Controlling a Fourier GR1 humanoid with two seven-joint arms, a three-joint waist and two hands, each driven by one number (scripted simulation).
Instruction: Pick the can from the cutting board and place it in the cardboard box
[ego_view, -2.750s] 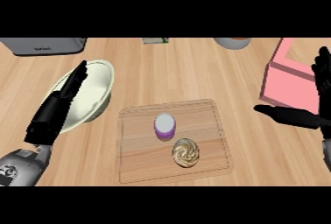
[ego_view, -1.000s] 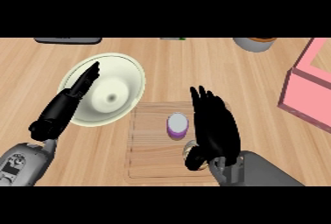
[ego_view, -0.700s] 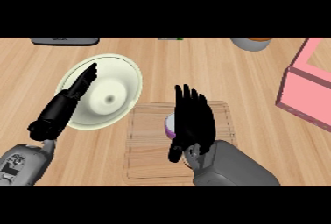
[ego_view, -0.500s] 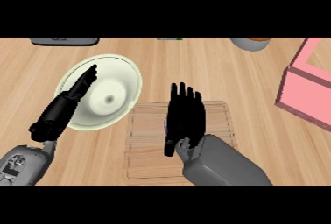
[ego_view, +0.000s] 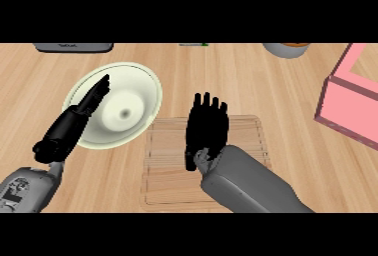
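The wooden cutting board lies at the centre of the counter. My right hand hovers over its upper middle with its fingers straight and pointing away from me, open. The can does not show; the hand and grey forearm cover the spot where it stood. The pink box stands at the right edge, partly cut off by the view. My left hand rests open at the left, its fingers lying over the pale plate.
The pale plate sits just left of the board's upper corner. Along the far edge are a grey appliance, a small green item and a grey pot. Bare wooden counter lies between the board and the pink box.
My right hand has swung in from the right and slid leftward over the board, turning so that it now hides the purple and white can. The left arm has stayed still.
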